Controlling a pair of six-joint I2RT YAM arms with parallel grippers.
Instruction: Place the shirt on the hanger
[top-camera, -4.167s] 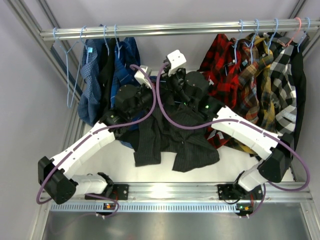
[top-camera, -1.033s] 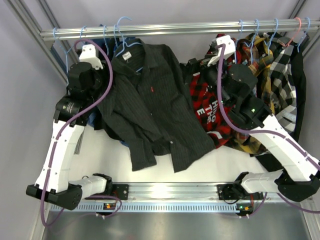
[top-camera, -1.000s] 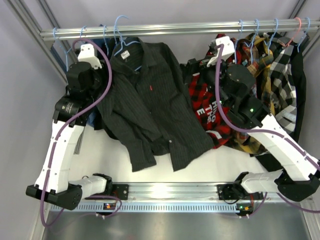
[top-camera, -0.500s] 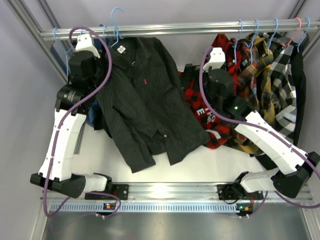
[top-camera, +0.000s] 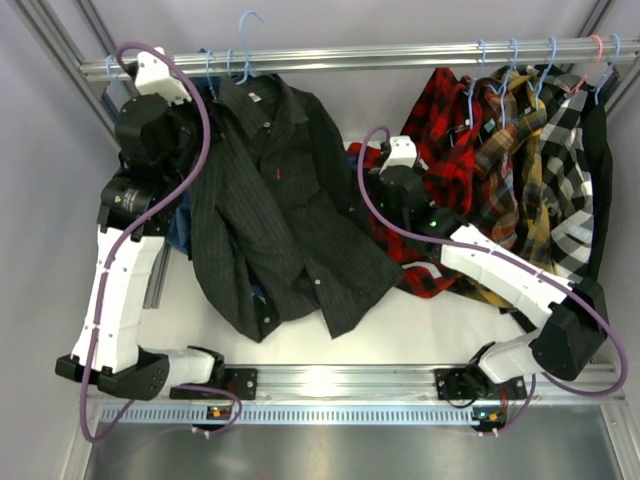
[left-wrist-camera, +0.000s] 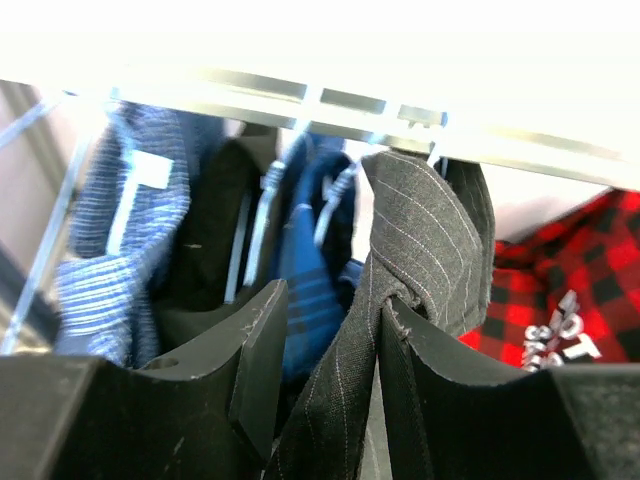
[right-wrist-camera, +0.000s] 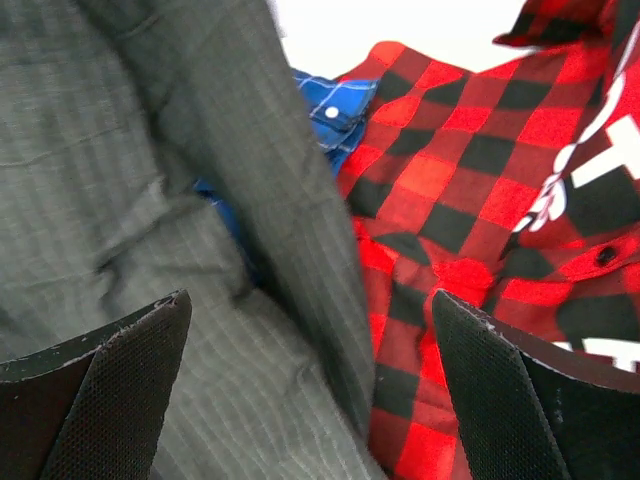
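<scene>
Charcoal pinstriped shirt (top-camera: 270, 200) draped from upper left-centre of the overhead view, hem trailing onto the white table (top-camera: 440, 320). Apparently seated on the hanger (top-camera: 243, 35), hook poking above the rail (top-camera: 400, 55). Lower slowly to catch hook on rail, then release; watch for a shoulder slipping off the wire. Left gripper (left-wrist-camera: 380, 315) partly open around a twisted fold of shirt just under the rail. Right gripper (right-wrist-camera: 310, 300) spread wide over shirt and red plaid shirt (right-wrist-camera: 450, 200), grasping nothing; could steady the loose side. Table smooth, showing plainly at lower right. Pale grey walls (top-camera: 50, 250); rail crowded with other hung shirts (top-camera: 540, 110).
</scene>
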